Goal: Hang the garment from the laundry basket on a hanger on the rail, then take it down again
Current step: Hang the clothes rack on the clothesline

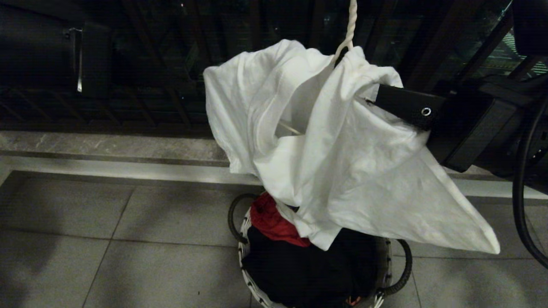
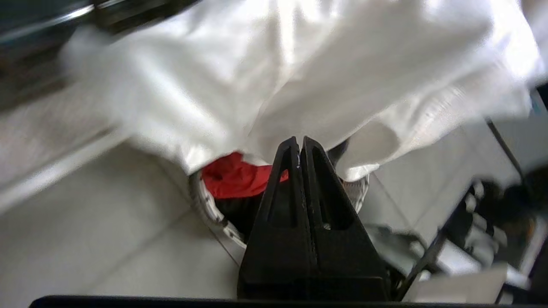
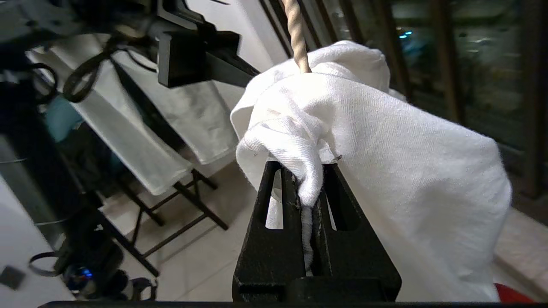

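The white garment (image 1: 342,162) hangs bunched on the hanger, whose twisted neck (image 1: 351,25) rises out of the top of the head view. My right gripper (image 3: 302,164) is shut on a fold of the garment (image 3: 385,149) just below that neck (image 3: 296,34); in the head view it reaches in from the right (image 1: 379,100). My left gripper (image 2: 299,139) is shut with nothing between its fingers, pointing in under the garment's hem (image 2: 299,77) from beside the laundry basket (image 2: 209,209). The basket (image 1: 244,252) stands on the floor under the shirt. The rail is out of view.
A red cloth (image 1: 269,218) and dark clothes (image 1: 308,265) fill the basket. A stone ledge (image 1: 107,147) and dark balcony railing run behind. A folding rack draped with white cloth (image 3: 141,149) stands off to the side on the tiled floor.
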{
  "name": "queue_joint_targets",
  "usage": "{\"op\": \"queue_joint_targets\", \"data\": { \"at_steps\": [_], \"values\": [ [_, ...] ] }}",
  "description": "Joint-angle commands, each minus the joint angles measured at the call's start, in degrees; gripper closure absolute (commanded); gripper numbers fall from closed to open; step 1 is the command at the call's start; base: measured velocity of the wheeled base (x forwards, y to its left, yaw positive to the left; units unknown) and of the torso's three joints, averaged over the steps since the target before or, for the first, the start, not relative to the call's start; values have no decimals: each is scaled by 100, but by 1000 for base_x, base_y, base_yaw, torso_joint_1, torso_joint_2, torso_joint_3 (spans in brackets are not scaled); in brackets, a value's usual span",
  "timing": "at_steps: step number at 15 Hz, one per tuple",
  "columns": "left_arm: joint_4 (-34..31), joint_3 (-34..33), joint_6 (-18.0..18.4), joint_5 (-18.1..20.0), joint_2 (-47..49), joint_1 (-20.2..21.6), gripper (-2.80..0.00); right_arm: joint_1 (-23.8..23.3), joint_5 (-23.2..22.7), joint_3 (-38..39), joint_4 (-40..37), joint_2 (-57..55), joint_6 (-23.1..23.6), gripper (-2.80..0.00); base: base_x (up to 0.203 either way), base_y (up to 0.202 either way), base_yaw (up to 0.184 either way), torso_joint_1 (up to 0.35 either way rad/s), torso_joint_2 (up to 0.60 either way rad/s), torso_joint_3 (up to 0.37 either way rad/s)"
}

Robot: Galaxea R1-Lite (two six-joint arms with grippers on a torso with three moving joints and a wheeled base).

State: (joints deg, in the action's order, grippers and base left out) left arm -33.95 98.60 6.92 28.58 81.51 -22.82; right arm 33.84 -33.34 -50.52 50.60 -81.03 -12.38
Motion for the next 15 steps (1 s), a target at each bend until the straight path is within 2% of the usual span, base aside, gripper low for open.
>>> {"op": "queue_joint_targets", "data": {
  "at_steps": [1,6,12,14,15],
  "values": [
    [77,-62,129,724,122,95,0,0,-41,21,29,-9,-19,0,0,0,0,0,0,0],
    [213,-236,111,763,-65,102,0,-18,-236,60,11,44,-54,0,0,0,0,0,0,0],
    [213,-315,141,725,-134,102,0,-18,-252,86,2,60,-52,0,0,0,0,0,0,0],
    [216,-310,193,735,22,102,-280,-18,-252,86,-7,60,-54,0,0,0,0,0,0,0],
    [228,-273,251,765,119,102,-280,-18,-252,86,-7,50,-54,0,0,0,0,0,0,0]
  ]
}}
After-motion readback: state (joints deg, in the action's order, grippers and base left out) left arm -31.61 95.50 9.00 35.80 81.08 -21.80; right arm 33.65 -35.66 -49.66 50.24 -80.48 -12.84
